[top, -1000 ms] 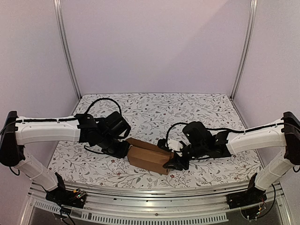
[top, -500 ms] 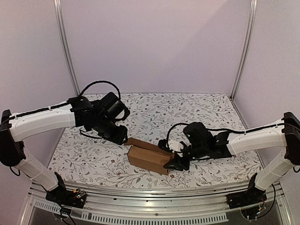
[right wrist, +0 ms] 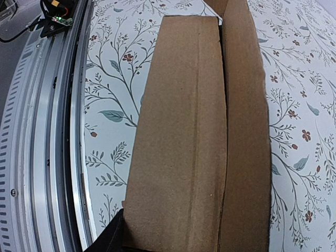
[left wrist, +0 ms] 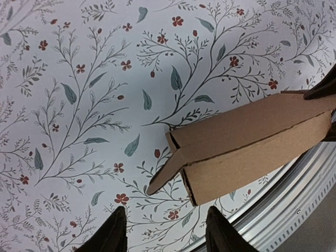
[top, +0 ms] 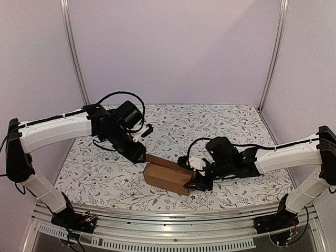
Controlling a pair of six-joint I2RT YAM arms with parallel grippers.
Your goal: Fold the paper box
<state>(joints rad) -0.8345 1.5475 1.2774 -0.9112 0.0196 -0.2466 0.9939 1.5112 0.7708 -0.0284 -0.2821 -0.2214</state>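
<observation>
from the top camera, you are seeing the paper box (top: 167,177) lying on the flowered table (top: 220,126), near the front edge and between the two arms. it is already a slim long body, so i judge you are in the late step: closing the ends. the right gripper (top: 193,181) is at the box's right end and seems to be holding it, but from here you cannot tell how its jaws are standing. the left gripper (top: 137,153) is hanging just above the box's left end, not clearly touching it.

in the left wrist view, you are getting what the top camera is hiding: the left end of the paper box (left wrist: 247,144) is not closed. a small flap (left wrist: 164,177) is sticking out and down toward the table, and the end is gaping. the left fingers (left wrist: 113,231) are standing wide apart with nothing between them, well clear of the flap.

in the right wrist view, you are looking along the paper box (right wrist: 199,136) from its right end. a dark seam is running along the length, where the top panel is not fully shut. only one dark fingertip (right wrist: 113,239) is showing at the bottom corner beside the cardboard, so the grip itself is hidden here.

for the next move, i think you are needing to bring the left gripper down to that loose flap and push it in, while the right one is steadying the box.
</observation>
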